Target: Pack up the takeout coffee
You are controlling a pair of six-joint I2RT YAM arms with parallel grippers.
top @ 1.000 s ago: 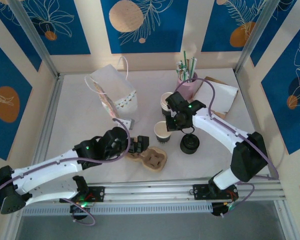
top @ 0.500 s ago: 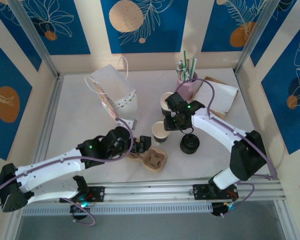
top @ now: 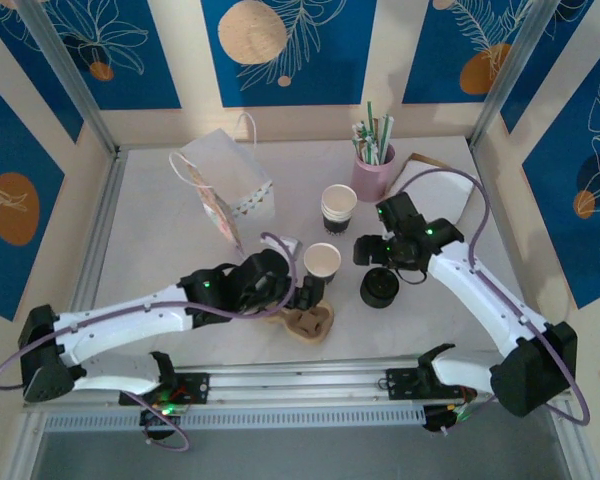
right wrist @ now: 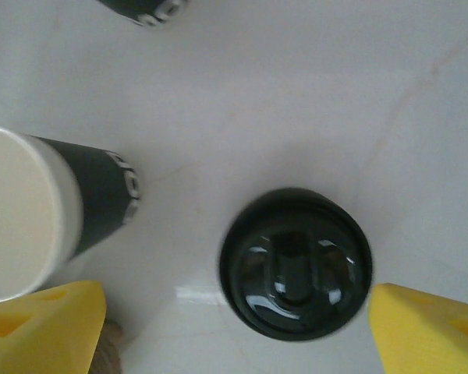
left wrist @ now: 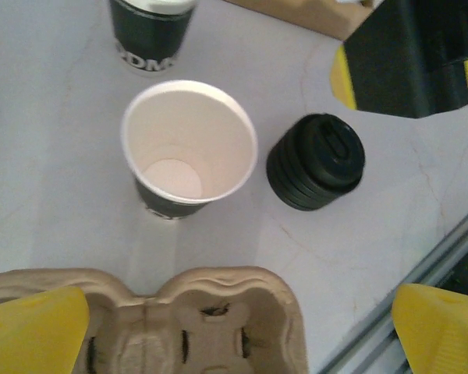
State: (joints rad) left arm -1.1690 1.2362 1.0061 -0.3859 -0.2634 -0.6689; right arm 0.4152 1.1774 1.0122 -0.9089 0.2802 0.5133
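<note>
Takeout coffee cup (top: 322, 262) stands upright and lidless on the worktop (top: 160, 250), between the cardboard carrier (top: 310, 322) and the stacked cups (top: 338, 207). The left gripper (left wrist: 238, 331) hovers over the carrier, jaws wide apart. The right gripper (right wrist: 235, 327) hovers with jaws apart, straddling the black lids (right wrist: 296, 263).

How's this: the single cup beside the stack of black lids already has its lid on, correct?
No. The single cup beside the stack of black lids stands open, with no lid on; the left wrist view looks straight into it.
</note>
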